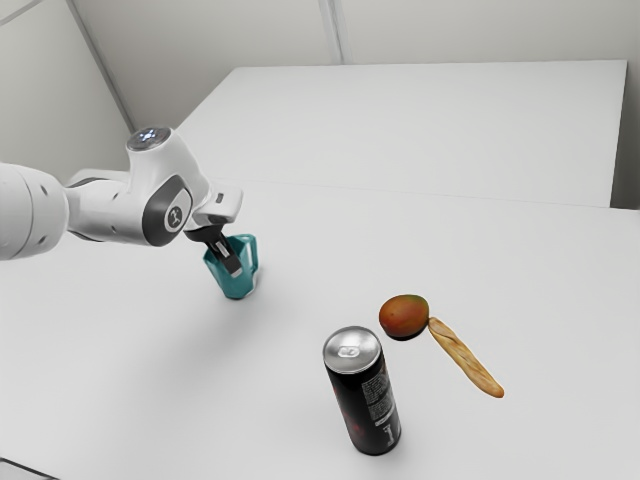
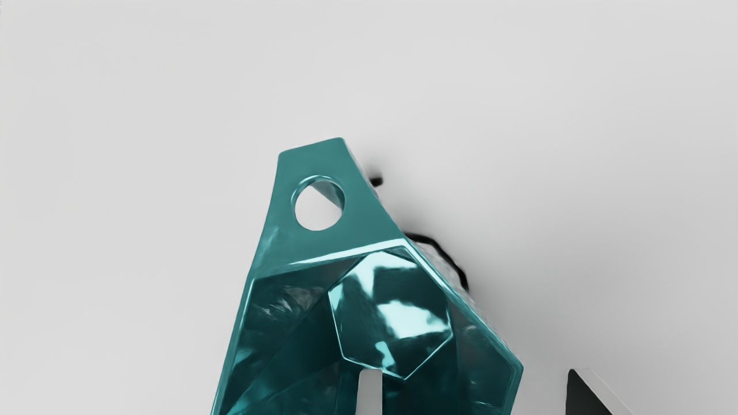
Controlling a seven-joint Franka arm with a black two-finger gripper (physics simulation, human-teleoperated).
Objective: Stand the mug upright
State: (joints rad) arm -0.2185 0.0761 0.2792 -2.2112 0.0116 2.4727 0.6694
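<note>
In the exterior view, my gripper is at the teal mug, one finger across the outside of its wall. The mug's mouth faces up and its narrower base is at the table; a slight tilt cannot be ruled out. Its handle is toward the exterior view's right. The wrist view looks into the teal mug, with the handle and its round hole beyond the rim. My gripper straddles the wall there, open: one finger over the mug's inside, the other beyond the rim with a gap to the wall.
A black can with a silver top stands nearer the exterior camera. Behind it, toward the exterior view's right, lie an orange-brown mango and a thin bread stick on the white table.
</note>
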